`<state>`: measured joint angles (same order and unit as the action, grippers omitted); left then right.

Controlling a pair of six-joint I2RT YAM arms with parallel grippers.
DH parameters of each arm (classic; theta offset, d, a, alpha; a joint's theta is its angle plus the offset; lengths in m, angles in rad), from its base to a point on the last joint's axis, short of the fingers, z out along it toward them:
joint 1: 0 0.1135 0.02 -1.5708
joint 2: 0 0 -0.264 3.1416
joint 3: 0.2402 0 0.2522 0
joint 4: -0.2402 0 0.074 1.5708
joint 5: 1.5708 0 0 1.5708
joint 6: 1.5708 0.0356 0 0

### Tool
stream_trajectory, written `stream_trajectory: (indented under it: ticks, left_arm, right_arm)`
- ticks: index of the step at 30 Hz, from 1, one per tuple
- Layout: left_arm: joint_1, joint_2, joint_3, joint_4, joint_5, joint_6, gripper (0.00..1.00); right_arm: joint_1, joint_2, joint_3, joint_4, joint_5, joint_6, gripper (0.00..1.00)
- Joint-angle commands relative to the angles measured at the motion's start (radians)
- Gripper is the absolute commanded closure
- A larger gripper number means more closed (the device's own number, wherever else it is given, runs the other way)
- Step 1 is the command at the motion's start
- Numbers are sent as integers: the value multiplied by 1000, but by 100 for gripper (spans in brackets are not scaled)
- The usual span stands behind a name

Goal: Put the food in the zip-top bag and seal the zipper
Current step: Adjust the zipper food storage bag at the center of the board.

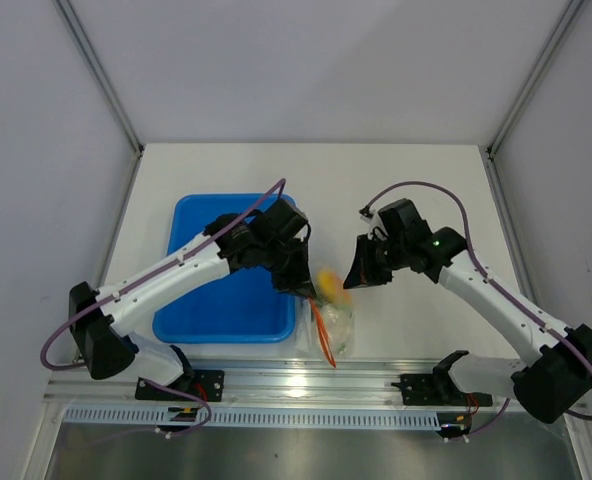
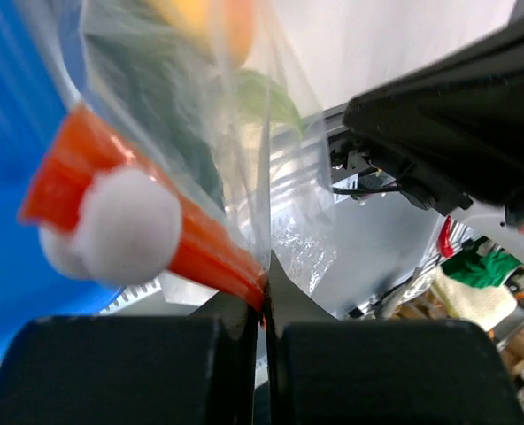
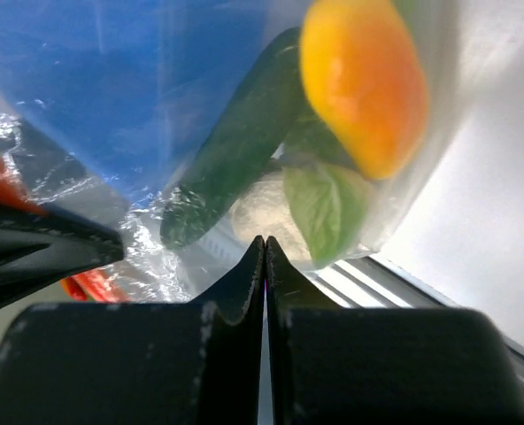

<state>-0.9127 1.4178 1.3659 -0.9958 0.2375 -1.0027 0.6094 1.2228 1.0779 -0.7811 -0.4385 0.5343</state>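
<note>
Orange-red zipper strip (image 2: 204,252) at the mouth of the clear crinkly plastic bag (image 1: 338,325) runs into our left gripper (image 2: 264,305), whose jaws pinch it. Our right gripper (image 3: 265,252) is pressed together at the film; whether it holds any we cannot tell. The bag hangs between both, just beside the blue plastic tray (image 1: 231,310), holding the orange-yellow toy fruit (image 3: 364,84) and dark green cucumber (image 3: 235,142). To seal well, we judge the strip needs holding taut while the pinch slides along it.
</note>
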Motion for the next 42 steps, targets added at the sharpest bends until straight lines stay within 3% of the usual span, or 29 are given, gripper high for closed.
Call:
stream_trajectory:
  ticks: [1, 8, 15, 18, 28, 34, 42]
  left_arm:
    - [-6, 12, 111, 22, 2, 185, 99]
    - [-12, 99, 298, -58, 127, 496, 99]
    - [-17, 53, 289, -67, 356, 671, 99]
    - [-17, 7, 277, -63, 423, 699, 99]
    - [-26, -68, 263, -38, 690, 716, 99]
    - [-43, -82, 280, -44, 721, 687, 99]
    - [-66, -76, 320, -58, 727, 651, 99]
  right_arm:
    - [-60, -65, 43, -56, 38, -80, 100]
    - [-145, -103, 42, -37, -71, -215, 89]
    - [-152, -175, 42, 86, -255, -301, 47]
    - [-180, -215, 30, 178, -330, -292, 36]
    - [-201, -220, 13, 434, -689, -254, 21]
    - [-215, -172, 5, 617, -853, -157, 17]
    - [-151, -91, 65, 560, -933, -220, 16]
